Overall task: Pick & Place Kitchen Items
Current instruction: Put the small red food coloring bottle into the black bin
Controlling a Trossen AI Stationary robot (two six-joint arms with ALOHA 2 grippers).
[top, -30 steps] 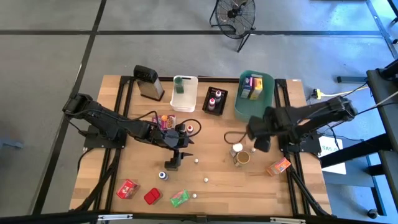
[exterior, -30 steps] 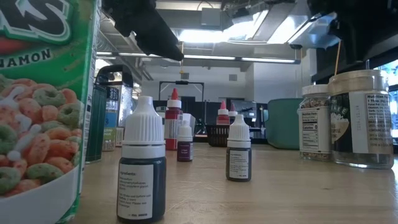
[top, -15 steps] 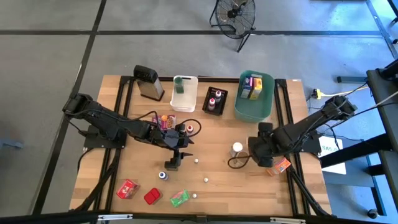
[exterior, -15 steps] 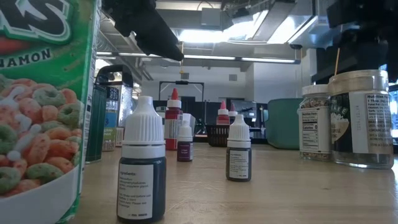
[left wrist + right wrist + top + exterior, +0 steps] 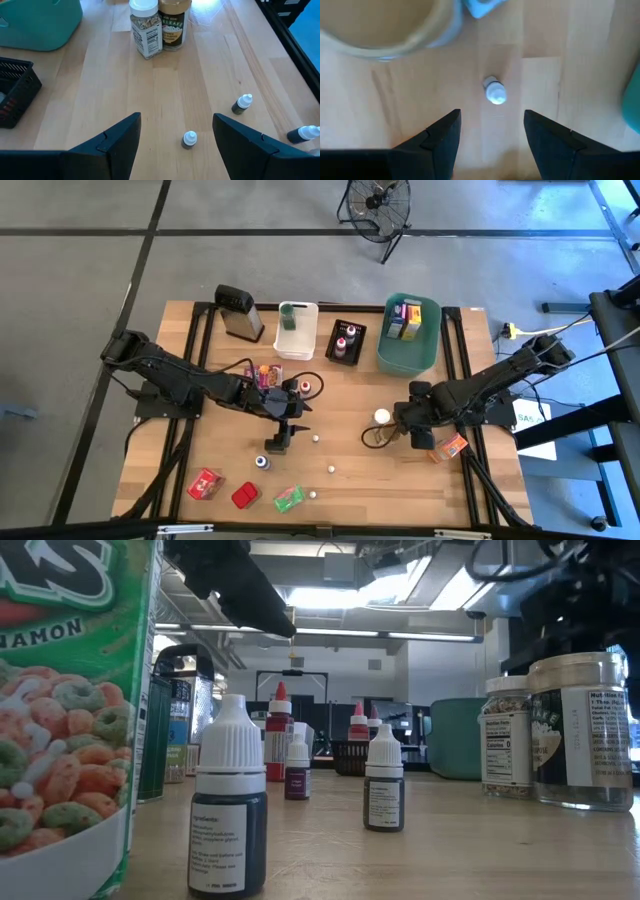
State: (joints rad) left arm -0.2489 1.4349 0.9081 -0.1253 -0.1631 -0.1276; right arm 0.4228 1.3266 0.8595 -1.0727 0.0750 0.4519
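Two jars (image 5: 381, 425) beside right tool (image 5: 404, 427)

A pale, smooth wooden table (image 5: 350, 470), lower centre, carried glossy clear jars (image 5: 160, 25) with paper labels, small shiny plastic bottles (image 5: 228, 815), a printed cardboard cereal box (image 5: 60, 710) at left and a smooth teal plastic bin (image 5: 400, 350).

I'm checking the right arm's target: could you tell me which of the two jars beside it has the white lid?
The white-lidded jar is the slimmer one, holding pale seeds; the neighbouring jar, touching its side, has a tan lid and a dark label.
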